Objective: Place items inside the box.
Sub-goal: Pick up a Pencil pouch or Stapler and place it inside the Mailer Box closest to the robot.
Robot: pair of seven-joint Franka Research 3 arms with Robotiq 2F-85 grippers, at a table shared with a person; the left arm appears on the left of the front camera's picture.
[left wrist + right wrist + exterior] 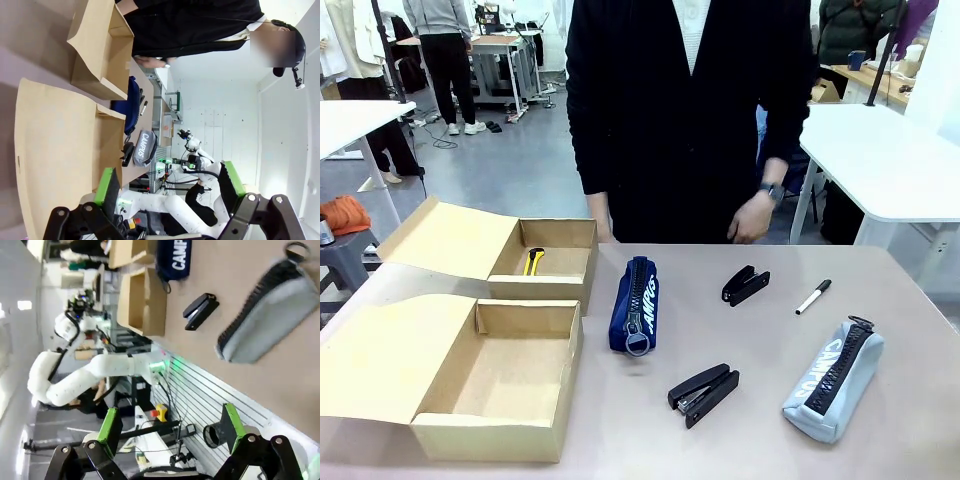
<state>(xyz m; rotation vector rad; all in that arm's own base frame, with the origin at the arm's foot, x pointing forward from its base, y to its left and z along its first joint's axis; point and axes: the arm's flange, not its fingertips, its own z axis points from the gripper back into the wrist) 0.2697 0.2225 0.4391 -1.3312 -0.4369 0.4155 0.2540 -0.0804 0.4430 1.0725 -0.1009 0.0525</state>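
1. My left gripper [169, 182] has its fingers spread wide with nothing between them. The right gripper [170, 424] is the same, spread and empty, hanging off the table's [890, 285] near right corner.
2. Two cardboard boxes sit along the left edge: the near box [495, 437] at the near left corner stands empty, and the far box [542, 290] behind it holds the yellow utility knife [533, 261].
3. The navy pouch [635, 305] lies mid-table, just right of the boxes. I judge it soft and light, so it would sag at both ends. I'd pinch it across its narrow width at mid-length, clear of the zipper ring.
4. The grey pouch [832, 380] lies by the near right corner, and I'd take it the same way. Being fabric, it should not slip in the pads.
5. The near stapler [704, 393] lies between the two pouches, toward the near edge. The far stapler [745, 285] lies toward the far edge. Both look stiff, dense and smooth. I'd clamp across the flat sides of the body, not top to bottom, since the arm would likely spring.
6. The marker [813, 297] lies right of the far stapler. It looks thin, light and liable to roll, so I'd take it at mid-length.
7. The person's hand [752, 218] hangs at the far edge, above the far stapler, so I'd mind it when reaching there.
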